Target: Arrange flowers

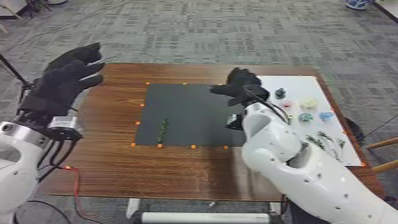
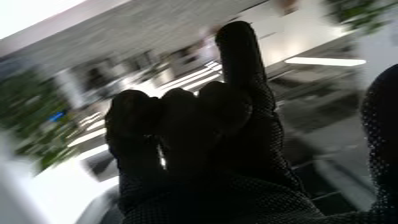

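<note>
- Head view: the left robot hand [image 1: 58,82] is beside the far left part of the brown wooden tabletop [image 1: 124,165], half open, its fingers extended and the thumb set apart.
- Head view: the right robot hand [image 1: 238,87] is at the far right part of the black mat [image 1: 191,110], near the white sheet [image 1: 293,82].
- Head view: a slender green stem [image 1: 163,131] lies lengthwise on the left part of the mat, its near end close to the mat's near edge.
- Head view: on the sheet, at the tabletop's right side, are a dark green piece [image 1: 280,93], a pink bloom [image 1: 286,104], a pale yellow bloom [image 1: 309,103], a green bloom [image 1: 306,117] and a blue bloom [image 1: 325,116], grouped and spaced apart.
- Head view: green sprigs [image 1: 315,141] lie on the sheet, nearer the robot than the blooms.
- Head view: small orange markers [image 1: 160,145] stand along the mat's edges; a red cable [image 1: 76,185] runs at the near left.
- Right wrist view: the right robot hand [image 2: 195,155] is narrowed, most fingers curled in and empty; a finger [image 2: 242,60] stands straight, and the thumb [image 2: 384,125] is held apart.
- Right wrist view: beyond the glove are blurred green foliage [image 2: 31,110] and bright light strips [image 2: 324,61].
</note>
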You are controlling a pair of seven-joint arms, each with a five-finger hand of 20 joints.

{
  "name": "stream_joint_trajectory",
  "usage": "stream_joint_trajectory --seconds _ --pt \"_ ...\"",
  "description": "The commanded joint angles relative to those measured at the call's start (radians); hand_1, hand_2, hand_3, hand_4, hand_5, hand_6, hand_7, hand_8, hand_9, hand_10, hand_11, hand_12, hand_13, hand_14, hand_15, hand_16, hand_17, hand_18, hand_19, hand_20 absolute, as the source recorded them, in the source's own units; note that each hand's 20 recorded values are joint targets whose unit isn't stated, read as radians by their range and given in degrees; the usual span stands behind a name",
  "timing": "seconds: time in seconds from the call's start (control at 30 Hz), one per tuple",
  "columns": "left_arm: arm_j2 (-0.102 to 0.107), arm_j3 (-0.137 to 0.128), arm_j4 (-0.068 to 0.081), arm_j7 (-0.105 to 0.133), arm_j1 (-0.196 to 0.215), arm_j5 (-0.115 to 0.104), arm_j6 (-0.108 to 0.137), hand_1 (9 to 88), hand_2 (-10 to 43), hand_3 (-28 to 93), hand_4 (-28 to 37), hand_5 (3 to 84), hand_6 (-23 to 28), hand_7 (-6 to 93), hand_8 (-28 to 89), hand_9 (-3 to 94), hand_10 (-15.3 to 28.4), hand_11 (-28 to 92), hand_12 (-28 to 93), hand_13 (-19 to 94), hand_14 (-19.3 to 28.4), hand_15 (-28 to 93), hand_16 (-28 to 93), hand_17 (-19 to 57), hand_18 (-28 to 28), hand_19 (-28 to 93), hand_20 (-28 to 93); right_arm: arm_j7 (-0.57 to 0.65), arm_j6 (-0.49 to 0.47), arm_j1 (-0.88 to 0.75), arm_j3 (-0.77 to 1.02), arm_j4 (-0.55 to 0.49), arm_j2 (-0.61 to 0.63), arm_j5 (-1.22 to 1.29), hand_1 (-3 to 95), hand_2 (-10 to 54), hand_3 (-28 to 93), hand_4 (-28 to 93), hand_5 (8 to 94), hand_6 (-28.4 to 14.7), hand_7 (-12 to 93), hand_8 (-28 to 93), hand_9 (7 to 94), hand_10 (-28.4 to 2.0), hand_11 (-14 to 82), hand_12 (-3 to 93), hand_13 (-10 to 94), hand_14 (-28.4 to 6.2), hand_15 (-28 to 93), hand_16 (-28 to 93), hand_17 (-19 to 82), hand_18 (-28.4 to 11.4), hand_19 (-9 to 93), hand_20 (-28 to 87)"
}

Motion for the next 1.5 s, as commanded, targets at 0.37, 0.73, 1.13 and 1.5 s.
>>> stream_joint_trajectory --seconds 0.37,0.73,1.13,1.5 --pt "-0.042 -0.043 -0.026 -0.007 0.078 0.001 -0.002 25.8 -5.9 69 -26.9 22.7 1.2 20.4 -10 15.9 8.9 22 20 7 11.8 43 -4 -10.7 18.9 39 12 0.127 -0.134 -0.544 0.433 -0.033 0.408 -0.056 17.5 -9.5 79 -25 66.5 -4.4 41 -9 66.3 -14.2 66.9 64.9 62 -15.6 83 54 38 -24.3 93 58" --pt "-0.044 -0.06 -0.035 0.001 0.105 0.003 0.013 26.0 -5.7 69 -26.9 22.6 1.2 20.2 -10 16.0 9.0 22 20 7 11.9 43 -4 -10.6 18.9 39 12 0.14 -0.206 -0.704 0.579 -0.051 0.414 -0.043 17.5 -9.5 79 -26 67.5 -4.0 42 -9 66.6 -14.2 67.2 64.7 63 -15.5 83 54 38 -24.4 93 59" --pt "-0.044 -0.062 -0.035 0.001 0.114 0.002 0.014 26.0 -5.7 68 -26.8 22.6 1.2 20.3 -10 16.0 9.1 22 20 7 11.9 43 -4 -10.7 18.9 39 12 0.123 -0.213 -0.826 0.674 -0.099 0.412 -0.044 17.9 -9.5 79 -25 68.1 -3.9 43 -9 67.2 -14.0 67.4 64.4 63 -15.3 84 53 38 -24.5 93 59" --pt "-0.04 -0.057 -0.032 0.0 0.107 0.0 0.013 25.9 -5.6 69 -26.8 22.5 1.2 20.4 -10 15.9 9.1 22 20 7 11.9 43 -4 -10.7 18.9 39 12 0.11 -0.185 -0.792 0.595 -0.059 0.408 -0.054 28.1 -8.6 83 -24 69.3 -2.4 45 9 69.9 -12.5 67.7 63.2 66 -14.2 84 52 40 -24.2 93 60"
